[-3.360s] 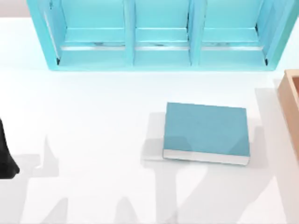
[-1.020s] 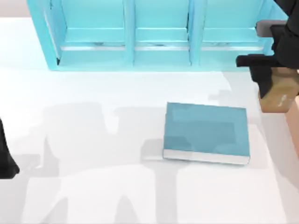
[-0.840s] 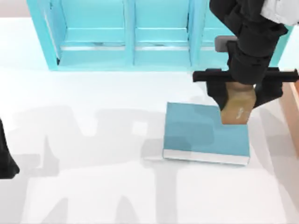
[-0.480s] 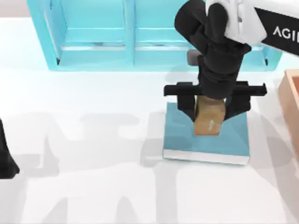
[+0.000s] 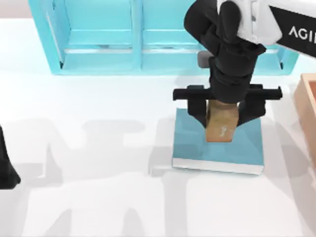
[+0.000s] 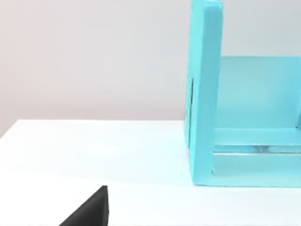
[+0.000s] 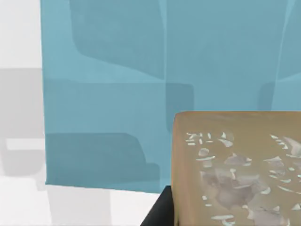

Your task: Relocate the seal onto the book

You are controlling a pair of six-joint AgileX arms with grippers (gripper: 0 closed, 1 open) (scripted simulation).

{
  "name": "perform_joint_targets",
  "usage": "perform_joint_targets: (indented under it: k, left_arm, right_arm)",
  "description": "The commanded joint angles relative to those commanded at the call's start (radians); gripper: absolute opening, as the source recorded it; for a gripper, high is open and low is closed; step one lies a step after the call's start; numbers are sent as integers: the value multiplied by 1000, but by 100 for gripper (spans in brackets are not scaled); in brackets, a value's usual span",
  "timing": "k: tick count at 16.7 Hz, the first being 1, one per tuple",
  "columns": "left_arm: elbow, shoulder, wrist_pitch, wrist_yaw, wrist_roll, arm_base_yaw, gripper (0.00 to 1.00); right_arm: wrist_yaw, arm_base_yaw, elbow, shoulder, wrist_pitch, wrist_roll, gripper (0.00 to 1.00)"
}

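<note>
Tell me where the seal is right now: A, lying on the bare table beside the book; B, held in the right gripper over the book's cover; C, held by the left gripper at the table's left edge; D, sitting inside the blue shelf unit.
B: in the top view the right gripper has its fingers on either side of the seal, which is over the book.

Right gripper points downward, clamped; left arm parked at left edge.
</note>
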Motion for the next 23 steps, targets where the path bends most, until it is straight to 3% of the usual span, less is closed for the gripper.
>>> perform_joint_targets:
  k: [1,14,23]
  left_arm:
    - [0,0,0,0,0,0,100]
    - [0,0,0,0,0,0,100]
    - [0,0,0,0,0,0,100]
  right_arm:
    - [0,0,0,0,0,0,0]
    - [0,0,0,0,0,0,98]
    - [0,-1,0,0,0,0,100]
